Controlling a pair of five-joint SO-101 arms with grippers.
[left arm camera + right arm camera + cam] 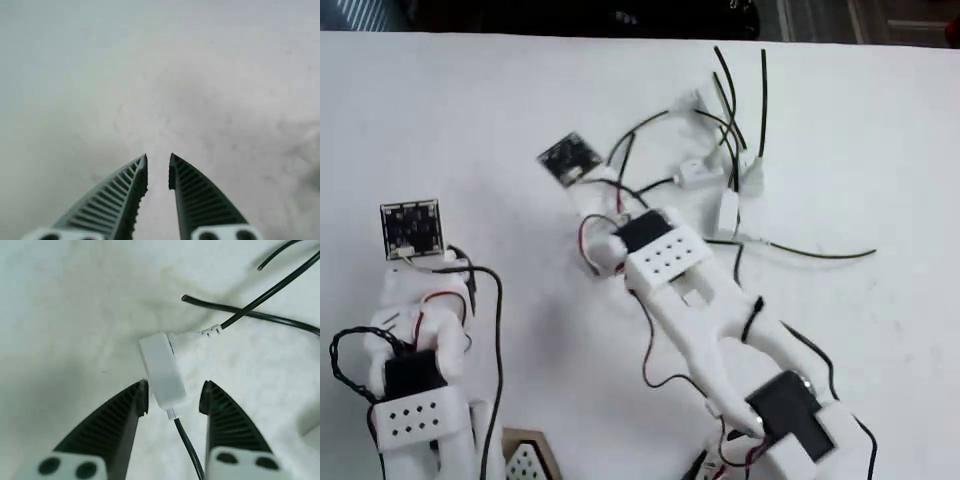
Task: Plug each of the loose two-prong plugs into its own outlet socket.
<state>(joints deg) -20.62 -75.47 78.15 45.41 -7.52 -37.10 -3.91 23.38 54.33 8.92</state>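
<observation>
A white outlet socket lies on the white table with a black wire (187, 445) running from its near end. My right gripper (172, 390) is open and straddles that end, one finger on each side, not touching it. A white plug shows at the socket's far end, where more black wires cross. In the high view the right arm (665, 255) stretches to the table's middle. The left arm (415, 400) sits at the near left. My left gripper (157, 160) hovers over bare table, its fingers a narrow gap apart with nothing between them.
Several white plug and socket pieces (700, 175) (752, 180) (728, 212) lie tangled in black wires (820, 255) beyond the right arm. A tan piece (525, 458) sits at the table's near edge. The table's far left and far right are bare.
</observation>
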